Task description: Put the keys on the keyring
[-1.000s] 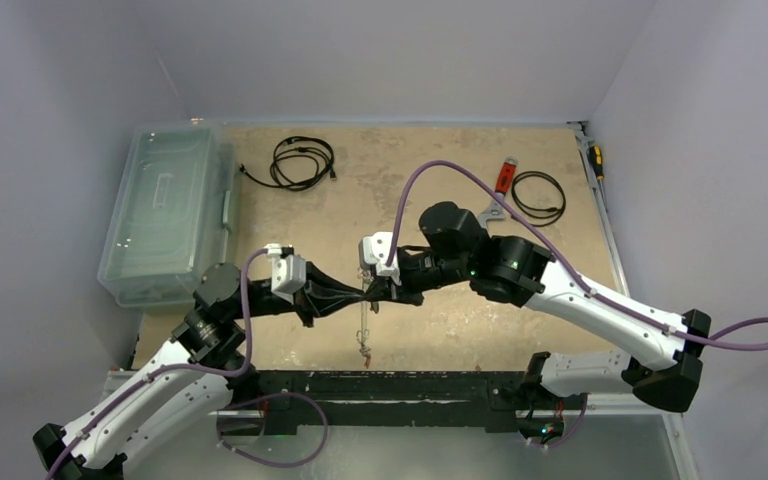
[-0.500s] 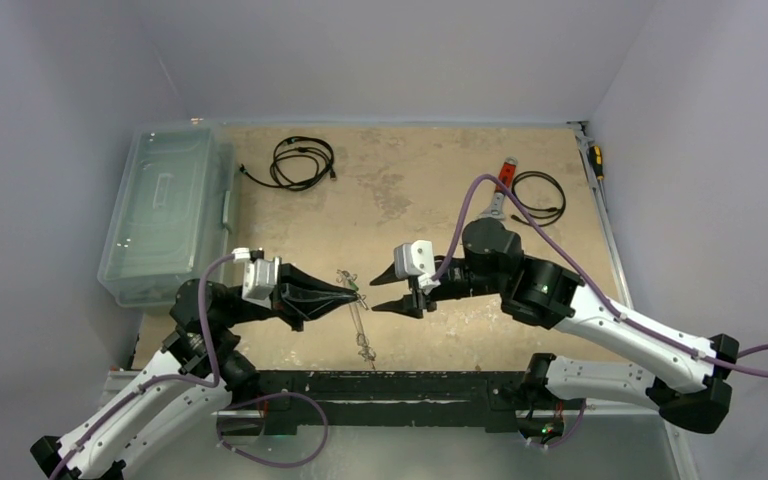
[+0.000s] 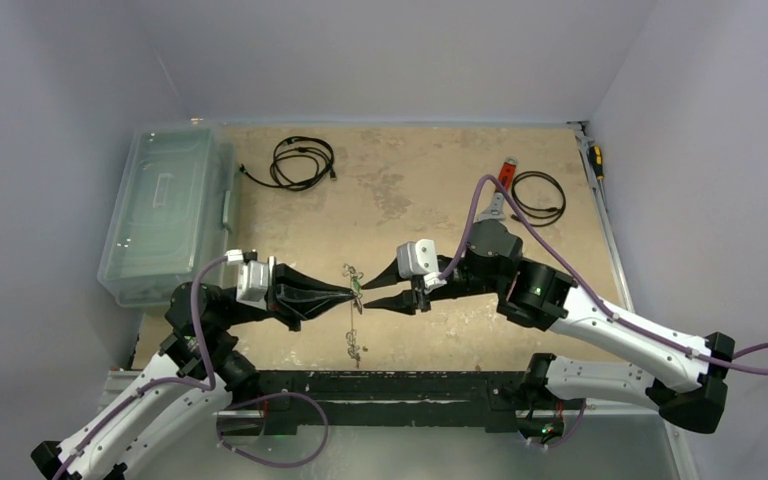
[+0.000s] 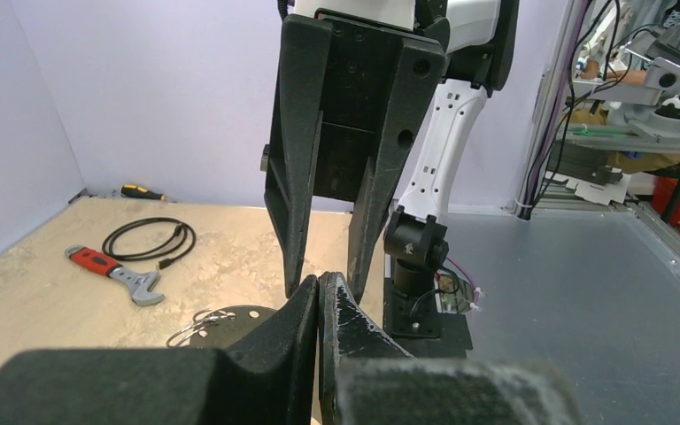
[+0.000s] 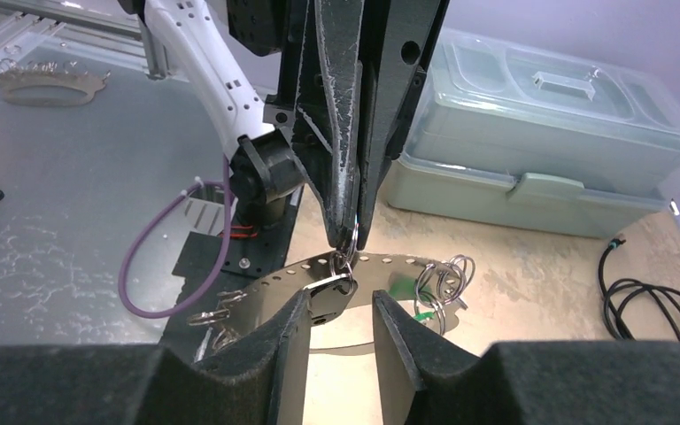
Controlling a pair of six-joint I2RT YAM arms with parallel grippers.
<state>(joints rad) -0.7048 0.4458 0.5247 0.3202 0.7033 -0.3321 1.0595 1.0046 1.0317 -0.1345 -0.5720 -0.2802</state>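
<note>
**1. Change.** One sec ago the right gripper is closed up against the left gripper at table centre. Half a sec ago it stands backed off toward 3 o'clock, jaws wide. Now it is back at the left tips, jaws spread but narrower. The left gripper stays pressed together throughout and has shifted slightly toward 9 o'clock.

**2. Task item pos.** The keyring hangs clear of the table from the left gripper's pinch at its top edge. In the top view it reads as a thin line running toward 6 o'clock, w/ keys clustered at the low end.

**3. Meaning (judgement).** Let-go-and-return looks like a re-grip: the right gripper is lining up a fresh hold near the hoop. No key can be confirmed as newly threaded.

**4. View differences.**
- Right wrist view only: the hoop is a flat perforated strip. A small dark piece sits btwn the right fingers w/ a gap beside it, so it is not clamped. Split rings and a green tag lie at 3 o'clock of it.
- Left wrist view only: the right fingers are seen head-on, clearly apart, straddling the left tips. The pinch point itself is hidden. A wrench and a cable lie at 9 o'clock.
- Top view only: overall arm layout, tips meeting at centre.
</note>
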